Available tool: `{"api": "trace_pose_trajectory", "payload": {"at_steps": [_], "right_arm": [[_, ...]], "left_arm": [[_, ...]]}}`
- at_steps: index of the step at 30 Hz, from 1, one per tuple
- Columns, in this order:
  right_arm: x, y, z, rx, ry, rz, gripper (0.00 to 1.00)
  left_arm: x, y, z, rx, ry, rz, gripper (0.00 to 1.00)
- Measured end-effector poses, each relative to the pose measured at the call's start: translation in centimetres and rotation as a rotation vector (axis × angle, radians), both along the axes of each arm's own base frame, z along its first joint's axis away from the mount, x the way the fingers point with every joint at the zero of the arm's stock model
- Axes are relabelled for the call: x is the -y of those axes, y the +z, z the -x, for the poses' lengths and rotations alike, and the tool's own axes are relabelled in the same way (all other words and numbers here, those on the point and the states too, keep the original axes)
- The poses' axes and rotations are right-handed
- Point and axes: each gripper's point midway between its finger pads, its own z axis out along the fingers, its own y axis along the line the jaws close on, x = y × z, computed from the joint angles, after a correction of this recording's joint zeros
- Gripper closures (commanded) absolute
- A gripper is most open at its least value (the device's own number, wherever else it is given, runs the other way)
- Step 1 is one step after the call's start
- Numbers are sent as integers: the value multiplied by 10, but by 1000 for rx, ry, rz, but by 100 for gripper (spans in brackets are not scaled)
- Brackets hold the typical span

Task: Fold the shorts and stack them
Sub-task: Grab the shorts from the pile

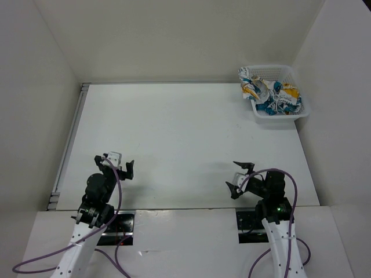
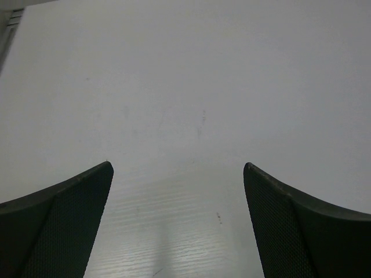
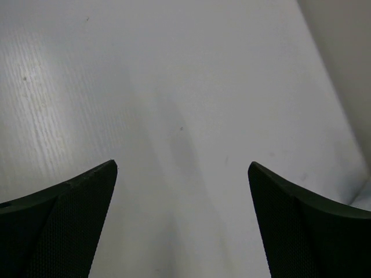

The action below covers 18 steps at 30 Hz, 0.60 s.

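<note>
The shorts [image 1: 270, 93], white fabric printed in teal, orange-yellow and black, lie crumpled in a white mesh basket [image 1: 303, 108] at the table's far right corner. My left gripper [image 1: 116, 164] is open and empty, low over the near left of the table, far from the shorts. My right gripper [image 1: 238, 176] is open and empty over the near right of the table. Both wrist views show only bare white table between the spread fingers [image 2: 69, 202] [image 3: 301, 214]. The shorts are out of both wrist views.
The white table [image 1: 174, 139] is walled by white panels at the back and both sides. A metal rail [image 1: 69, 142] runs along its left edge. The back wall meets the table in the right wrist view [image 3: 342, 75].
</note>
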Motion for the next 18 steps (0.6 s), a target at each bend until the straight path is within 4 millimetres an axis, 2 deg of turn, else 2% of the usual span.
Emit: {"api": "trace_pose_trajectory", "payload": {"at_steps": [4, 6, 9, 11, 13, 16, 18], "right_arm": [[-3, 17, -8, 289, 125, 169, 2], [-2, 26, -13, 432, 165, 258, 2], [0, 52, -27, 696, 173, 385, 2], [2, 77, -34, 844, 145, 435, 2], [5, 102, -39, 959, 104, 463, 2], [13, 136, -52, 960, 43, 488, 2], [21, 159, -70, 872, -14, 481, 2]], "left_arm": [[37, 2, 7, -3, -212, 26, 0], [59, -10, 21, -65, -350, 41, 0], [70, -21, 30, -110, -422, 51, 0], [76, -11, 29, -63, -461, 58, 0], [86, 12, 27, 34, -515, 62, 0], [95, 40, 23, 79, -564, 64, 0], [97, 49, 11, -5, -563, 69, 0]]}}
